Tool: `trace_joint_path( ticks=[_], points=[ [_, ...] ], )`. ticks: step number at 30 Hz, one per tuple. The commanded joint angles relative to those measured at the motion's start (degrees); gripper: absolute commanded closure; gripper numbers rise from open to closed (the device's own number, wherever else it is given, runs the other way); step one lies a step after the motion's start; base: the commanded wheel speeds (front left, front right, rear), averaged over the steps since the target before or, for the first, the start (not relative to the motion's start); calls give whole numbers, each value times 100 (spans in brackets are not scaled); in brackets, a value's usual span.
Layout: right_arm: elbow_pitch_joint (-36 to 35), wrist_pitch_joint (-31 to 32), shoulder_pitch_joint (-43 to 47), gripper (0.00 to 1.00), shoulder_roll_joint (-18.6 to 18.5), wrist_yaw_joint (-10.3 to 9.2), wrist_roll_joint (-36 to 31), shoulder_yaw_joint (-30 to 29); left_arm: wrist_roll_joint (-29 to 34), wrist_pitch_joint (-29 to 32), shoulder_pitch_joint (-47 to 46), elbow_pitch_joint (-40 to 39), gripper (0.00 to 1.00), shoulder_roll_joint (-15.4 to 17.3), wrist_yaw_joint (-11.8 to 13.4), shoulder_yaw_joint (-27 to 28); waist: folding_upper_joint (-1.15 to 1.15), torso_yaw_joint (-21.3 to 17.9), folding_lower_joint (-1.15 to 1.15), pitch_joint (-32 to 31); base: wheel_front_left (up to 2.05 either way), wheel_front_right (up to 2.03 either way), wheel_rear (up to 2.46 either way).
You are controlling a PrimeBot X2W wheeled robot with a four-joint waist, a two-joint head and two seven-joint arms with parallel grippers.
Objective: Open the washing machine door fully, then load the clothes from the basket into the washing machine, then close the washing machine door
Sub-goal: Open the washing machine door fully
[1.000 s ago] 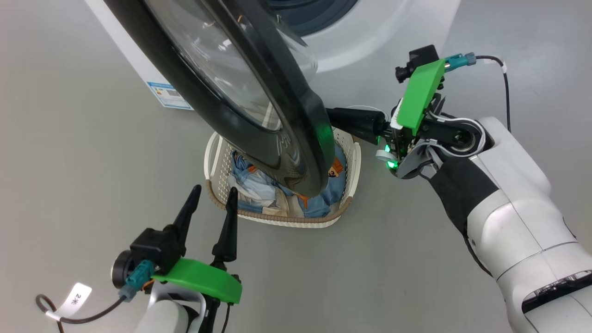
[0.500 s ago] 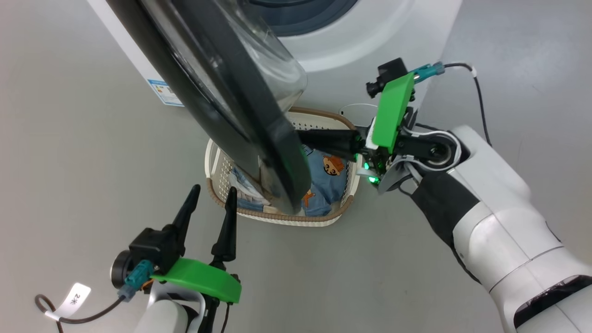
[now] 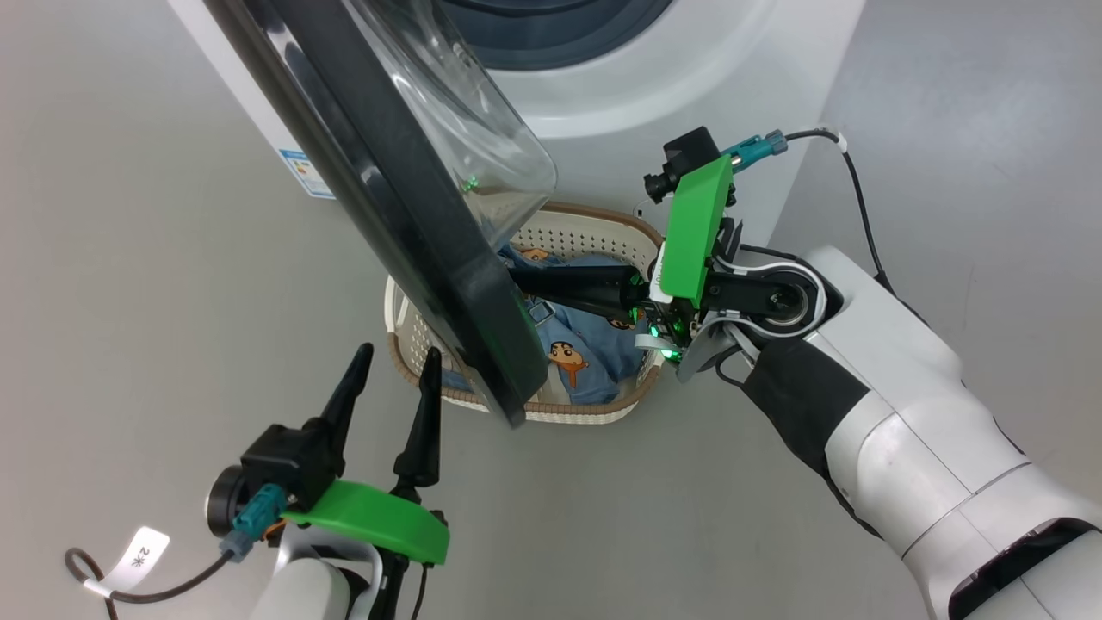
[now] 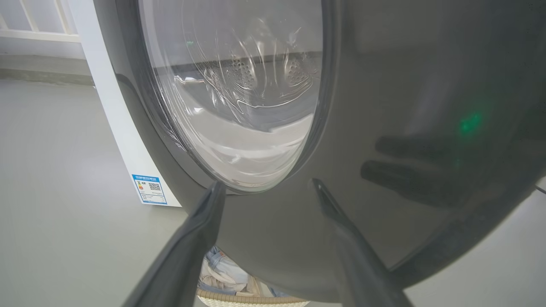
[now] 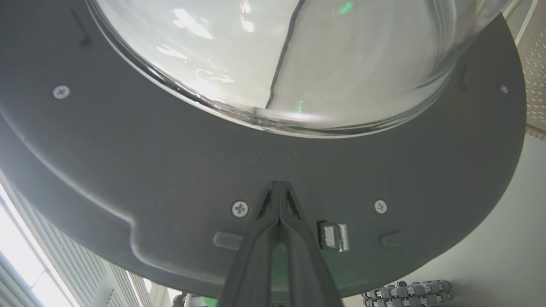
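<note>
The washing machine door point(image 3: 405, 215) stands swung out, edge-on, its glass bowl point(image 3: 469, 129) facing the white washing machine point(image 3: 689, 77). My right gripper point(image 3: 521, 281) is shut with nothing in it, its joined tips pressed against the door's inner black face point(image 5: 170, 162) just below the glass point(image 5: 298, 55). Under the door sits the cream basket point(image 3: 603, 409) holding light blue printed clothes point(image 3: 585, 353). My left gripper point(image 3: 392, 353) is open at the lower left, near the basket's front rim. In the left wrist view this gripper point(image 4: 264, 185) faces the door's glossy outer side point(image 4: 384, 128).
A blue label sticker point(image 3: 306, 172) marks the machine's lower left corner. Grey floor point(image 3: 129, 301) spreads to the left and in front of the basket. My right forearm point(image 3: 861, 413) crosses the floor at the right, and its cable point(image 3: 861, 215) loops above it.
My right gripper has moved left against the door's inner face. The door has swung wider, uncovering more of the basket and clothes. The left arm has stayed put.
</note>
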Motion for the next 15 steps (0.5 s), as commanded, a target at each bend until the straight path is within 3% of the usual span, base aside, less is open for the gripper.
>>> trace_joint_path(
  ticks=[1,6,15],
  points=[
    [-180,-32,136,100,205,10,76,59,49,-37,38,-137,0,105,31,203,0,-1,0,-7,0,0,0],
    [-228,-193,150,100,134,10,64,157,57,-37,69,-124,0,105,33,226,0,-33,0,-94,0,0,0],
    [-1249,-1304,657,100,-657,10,-1030,485,127,-37,208,-109,0,105,50,407,0,-317,0,-419,0,0,0]
  ],
)
